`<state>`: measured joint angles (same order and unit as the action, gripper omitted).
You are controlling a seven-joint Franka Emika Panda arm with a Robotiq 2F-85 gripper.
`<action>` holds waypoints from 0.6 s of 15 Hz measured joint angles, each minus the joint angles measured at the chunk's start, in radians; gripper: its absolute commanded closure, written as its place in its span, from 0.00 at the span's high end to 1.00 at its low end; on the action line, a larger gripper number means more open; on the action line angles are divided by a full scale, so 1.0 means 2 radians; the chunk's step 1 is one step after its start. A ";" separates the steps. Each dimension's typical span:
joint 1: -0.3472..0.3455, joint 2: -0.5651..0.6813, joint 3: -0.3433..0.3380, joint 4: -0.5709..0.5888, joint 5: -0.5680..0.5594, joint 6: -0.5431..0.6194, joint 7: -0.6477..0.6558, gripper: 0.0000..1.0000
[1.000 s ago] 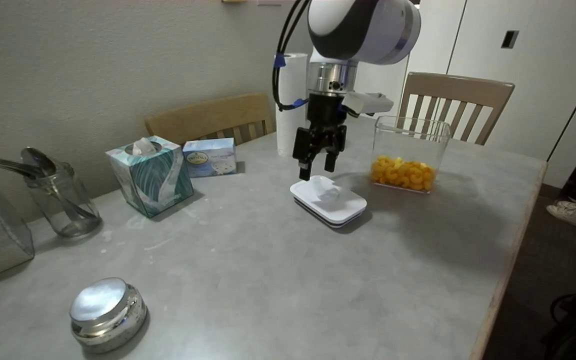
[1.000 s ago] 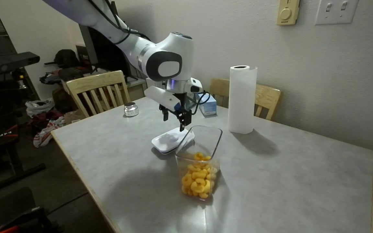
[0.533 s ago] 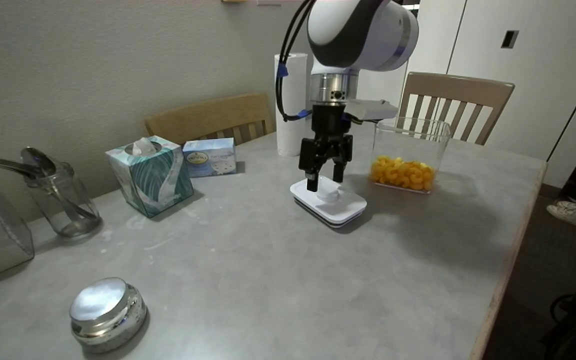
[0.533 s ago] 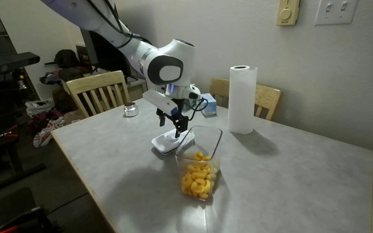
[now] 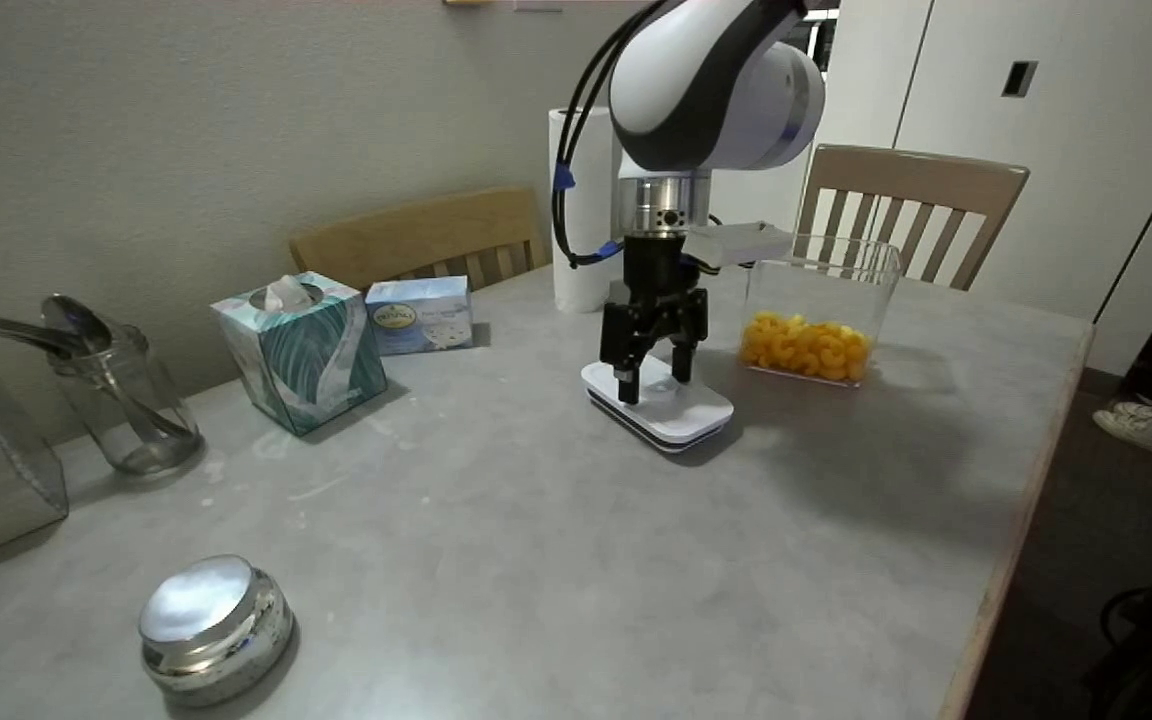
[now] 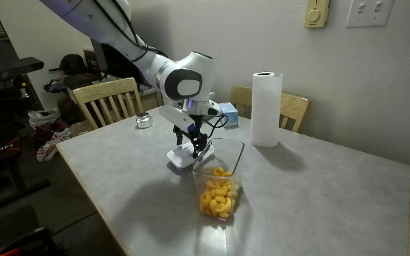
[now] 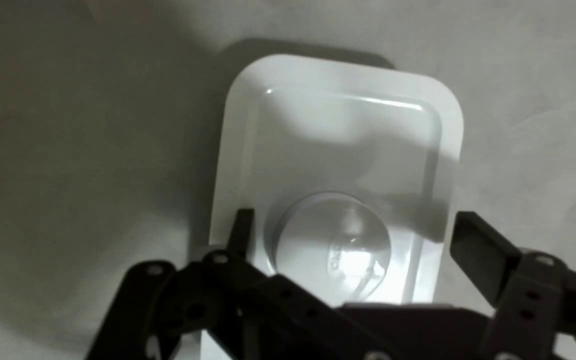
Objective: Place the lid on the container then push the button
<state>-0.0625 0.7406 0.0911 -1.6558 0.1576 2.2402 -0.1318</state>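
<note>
Its jaws spread wide and holding nothing, the black tool straddles the round raised button on the white lid; whether the fingertips touch the lid cannot be told. The lid lies flat on the gray surface, near but apart from the clear container of yellow-orange pieces. Compared with a second ago, the tool has dropped from above the lid to either side of the button, while lid and container sit unmoved in both exterior views.
</note>
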 measured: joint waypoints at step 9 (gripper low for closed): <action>0.013 0.009 -0.002 0.018 -0.006 0.000 0.005 0.90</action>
<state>-0.0364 0.7577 0.0865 -1.6207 0.1455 2.2396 -0.1212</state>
